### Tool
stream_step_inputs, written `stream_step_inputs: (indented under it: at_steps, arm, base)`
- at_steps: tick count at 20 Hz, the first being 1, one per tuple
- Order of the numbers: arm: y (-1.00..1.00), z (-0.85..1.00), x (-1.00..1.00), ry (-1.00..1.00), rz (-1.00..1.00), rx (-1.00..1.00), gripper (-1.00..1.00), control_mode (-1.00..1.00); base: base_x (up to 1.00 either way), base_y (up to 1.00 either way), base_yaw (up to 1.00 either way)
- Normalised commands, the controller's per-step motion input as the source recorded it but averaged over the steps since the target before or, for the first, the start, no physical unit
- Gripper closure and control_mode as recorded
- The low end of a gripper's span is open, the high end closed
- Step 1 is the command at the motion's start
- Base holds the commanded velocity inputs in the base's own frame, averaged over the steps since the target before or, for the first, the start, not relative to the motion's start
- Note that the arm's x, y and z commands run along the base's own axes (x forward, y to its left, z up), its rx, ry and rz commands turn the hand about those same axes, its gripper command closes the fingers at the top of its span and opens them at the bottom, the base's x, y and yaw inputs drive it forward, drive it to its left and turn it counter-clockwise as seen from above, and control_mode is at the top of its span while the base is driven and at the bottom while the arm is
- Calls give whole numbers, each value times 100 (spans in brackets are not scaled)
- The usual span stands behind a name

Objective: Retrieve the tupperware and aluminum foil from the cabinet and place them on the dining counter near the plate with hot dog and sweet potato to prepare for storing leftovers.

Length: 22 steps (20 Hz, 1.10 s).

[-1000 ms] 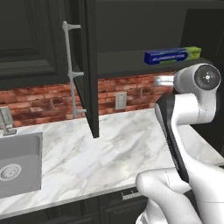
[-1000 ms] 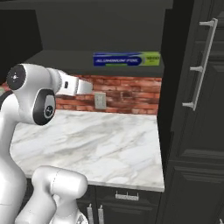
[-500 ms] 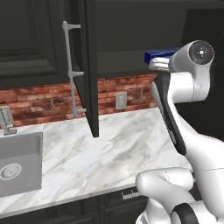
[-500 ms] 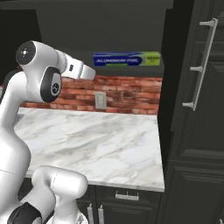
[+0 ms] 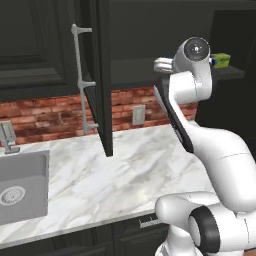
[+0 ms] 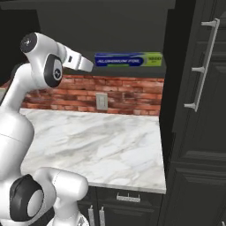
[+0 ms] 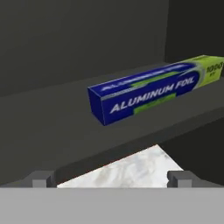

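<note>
The long narrow blue cardboard box of aluminium foil (image 7: 151, 92), green at one end, lies lengthwise on the dark cabinet shelf (image 7: 52, 127), centre-right of the hand view and top centre of the right base view. The tool (image 7: 113, 178) hangs wide open and empty short of the shelf's front edge. Best to advance level, straddle the box across its narrow width near mid-length, then close.
</note>
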Motion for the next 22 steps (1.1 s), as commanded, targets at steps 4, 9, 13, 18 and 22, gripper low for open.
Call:
stream_step_inputs:
  at_steps: [4, 9, 13, 18, 22]
  arm:
    - [23, 0, 58, 4, -9, 0, -100, -100]
    - [4, 0, 44, 0, -19, 0, -100, -100]
    - [0, 0, 51, 0, -23, 0, -100, -100]
    - [0, -6, 58, 1, -18, 0, -100, -100]
    - [0, -14, 43, 0, -18, 0, -100, -100]
  base:
    - [0, 0, 0]
    - [0, 0, 0]
    - [0, 0, 0]
    - [0, 0, 0]
    - [0, 0, 0]
